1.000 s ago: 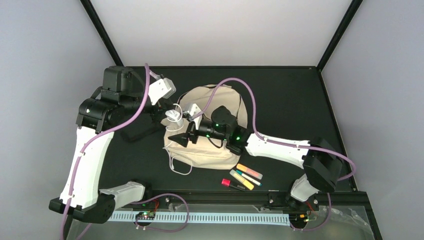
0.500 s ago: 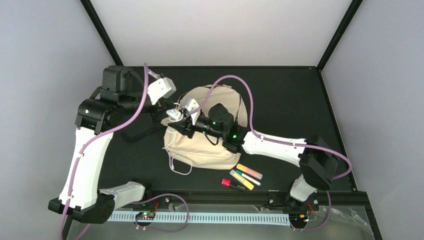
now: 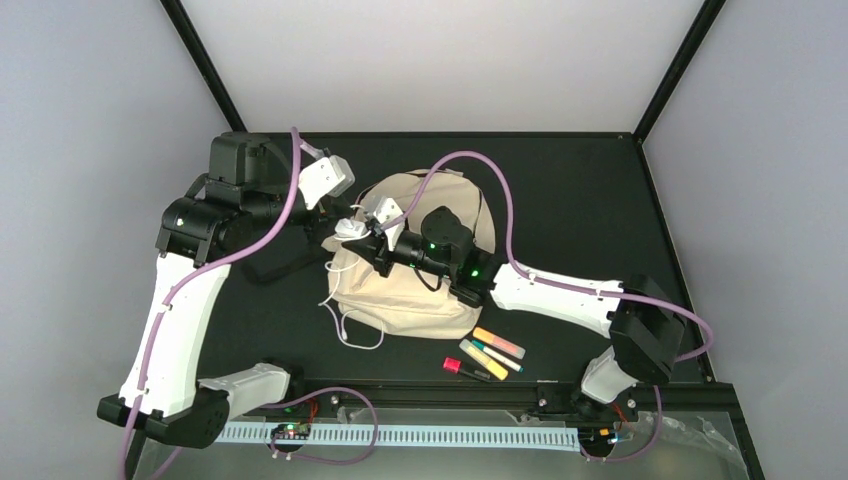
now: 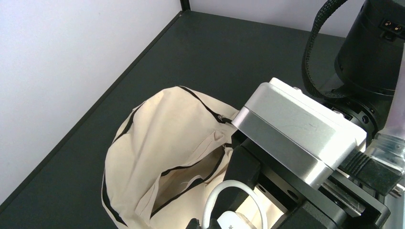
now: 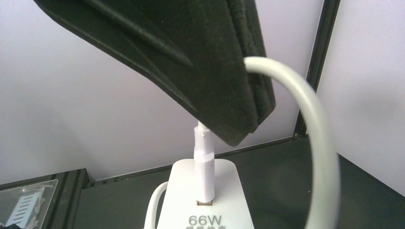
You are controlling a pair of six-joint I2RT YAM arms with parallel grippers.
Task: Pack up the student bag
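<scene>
Student bag (image 3: 415, 295) is lying flat in the middle of the bench (image 3: 600, 200), with both arms reaching over its far-left part. In the left wrist view the bag (image 4: 157, 138) is showing dark zipper lines, and one zippered slit is gaping open in the cream fabric.

The right fingers (image 3: 368, 240) are hovering over the bag's far-left corner and are at a white charger. A white cable is arching out from between the left fingers in a loop. The charger (image 5: 203, 200) is just below them, its plug stub running up behind the black pad. From above, the charger (image 3: 348, 229) is sitting at the fingertips, right at the bag's edge. More white cord is trailing down the bag's left side and curling on the bench at its near-left corner.

The left fingers (image 3: 322, 222) are staying closed at the bag's far-left rim, just beside the charger. Whether they are pinching any fabric cannot be told.

Several highlighters (image 3: 495, 348) and a red-capped marker (image 3: 462, 367) are lying side by side on the bench, just near-right of the bag.
</scene>
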